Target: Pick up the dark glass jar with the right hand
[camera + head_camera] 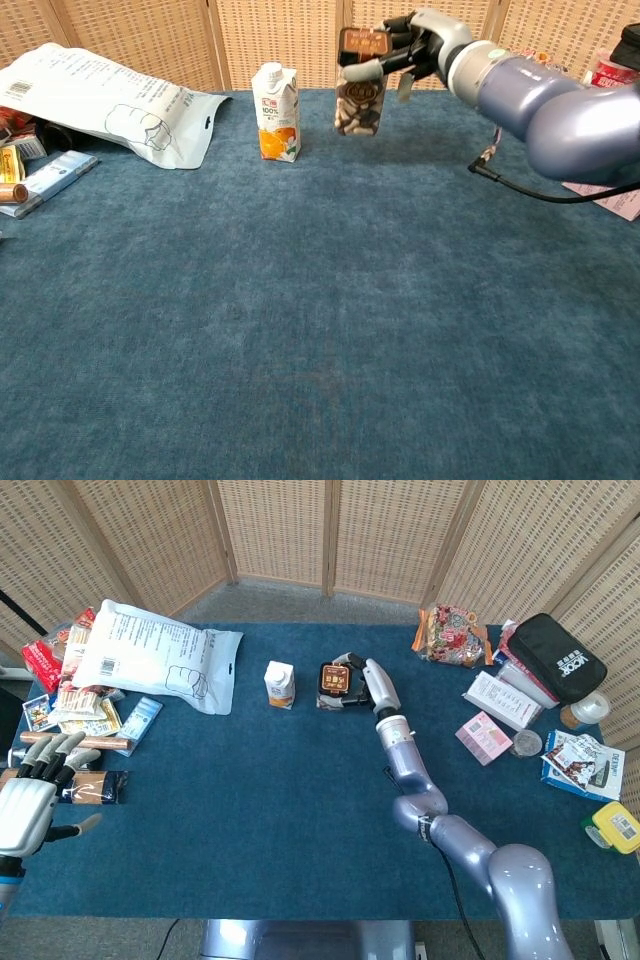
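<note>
Jar (361,88) clear of the table (320,330), right of the carton (275,112): your right hand (425,42) clasps it upright, left hand (30,802) idle with fingers apart; the lift looks nearly done, so hold it steady

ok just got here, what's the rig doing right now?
The right hand grips the dark glass jar and holds it clear of the table, just right of the juice carton. The jar looks upright. The left hand hovers open at the table's near-left edge, holding nothing.
</note>
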